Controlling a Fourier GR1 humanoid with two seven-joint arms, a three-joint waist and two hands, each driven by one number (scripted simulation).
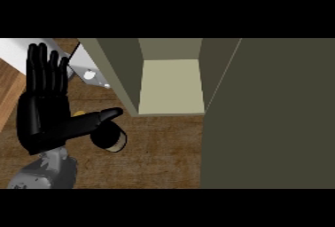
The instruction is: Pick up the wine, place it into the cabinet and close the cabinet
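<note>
- You are looking down on a wine bottle [110, 136] that is standing on the wooden tabletop [157, 155], just in front of the open cabinet [171, 86] and a little left of its opening.
- The bottle is showing as a dark round shape with a pale band along its lower right edge; the left hand's thumb is covering part of it, so you are not seeing the neck or cap clearly.
- You are probably dealing with glass: stiff, smooth, fairly heavy for its width, and breakable if it is tipping against the cabinet wall.
- Taking hold around the body below the shoulder is looking like the safest choice, with fingers wrapping one side and the thumb opposing.
- The left hand [46, 102] is spread wide, fingers straight and pointing up the view, thumb reaching right over the bottle; it is holding nothing.
- The right hand is not showing anywhere.
- The cabinet's pale shelf [171, 86] is lying bare, and the big dark door [268, 115] is standing open at the right, so placing and closing are both remaining.
</note>
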